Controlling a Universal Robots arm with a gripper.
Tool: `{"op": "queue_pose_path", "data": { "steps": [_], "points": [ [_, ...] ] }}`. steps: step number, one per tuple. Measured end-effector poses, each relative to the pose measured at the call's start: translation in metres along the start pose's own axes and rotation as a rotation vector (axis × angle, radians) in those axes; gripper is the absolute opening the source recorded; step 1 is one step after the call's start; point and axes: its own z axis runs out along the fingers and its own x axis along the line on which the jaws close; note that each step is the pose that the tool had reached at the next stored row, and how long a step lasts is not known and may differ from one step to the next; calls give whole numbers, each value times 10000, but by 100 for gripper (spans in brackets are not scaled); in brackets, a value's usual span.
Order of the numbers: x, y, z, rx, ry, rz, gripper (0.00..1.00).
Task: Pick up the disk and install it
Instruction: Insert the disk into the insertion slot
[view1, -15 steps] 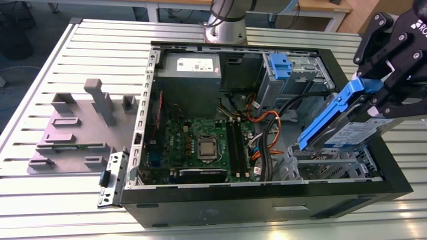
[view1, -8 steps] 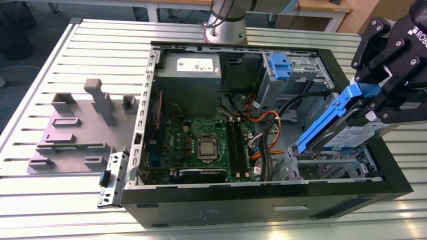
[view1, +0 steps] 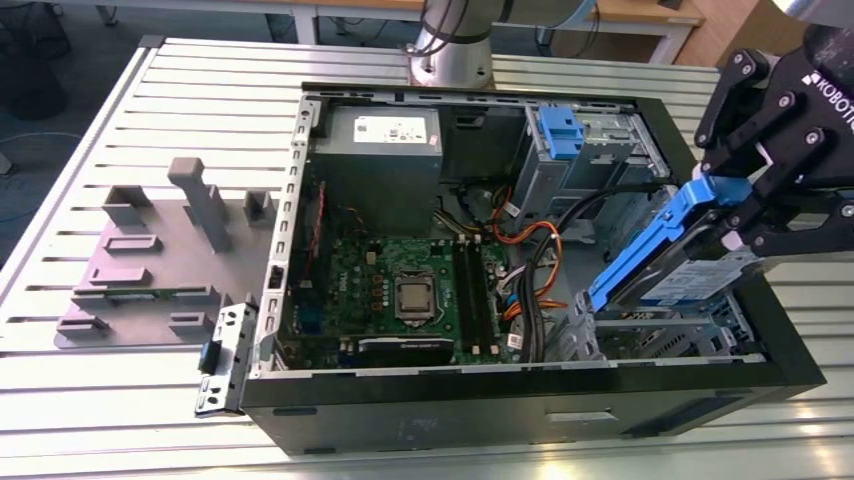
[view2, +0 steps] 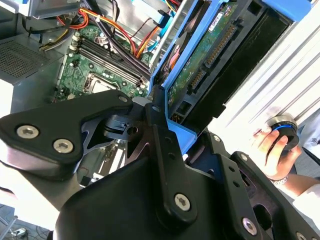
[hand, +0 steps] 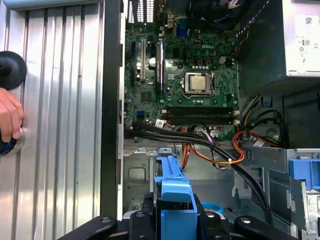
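The disk (view1: 663, 268) is a silver drive in a blue plastic carrier, held tilted over the exterior view's right side of the open computer case (view1: 534, 410). My gripper (view1: 763, 218) is shut on its upper end. The disk's lower end hangs just above the metal drive cage (view1: 638, 338) near the case's front corner. In the second wrist view the disk (view2: 202, 57) shows its green circuit side and connectors, with a black finger (view2: 159, 131) pressed against the blue carrier. The blue carrier edge of the disk (hand: 174, 192) shows in the first wrist view, rising between my gripper's black fingers (hand: 142, 214).
Inside the case lie the green motherboard (view1: 400, 290), orange and black cables (view1: 527, 250), the grey power supply (view1: 380, 140) and a blue latch piece (view1: 558, 128). A grey fixture block (view1: 147, 260) sits on the slatted table. A person's hand (view2: 272, 150) rests on a knob beside the case.
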Motion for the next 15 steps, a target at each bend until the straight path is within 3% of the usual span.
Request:
{"op": "queue_pose_path", "data": {
  "steps": [15],
  "points": [
    [8,-7,146,0,0,0,37]
  ]
}}
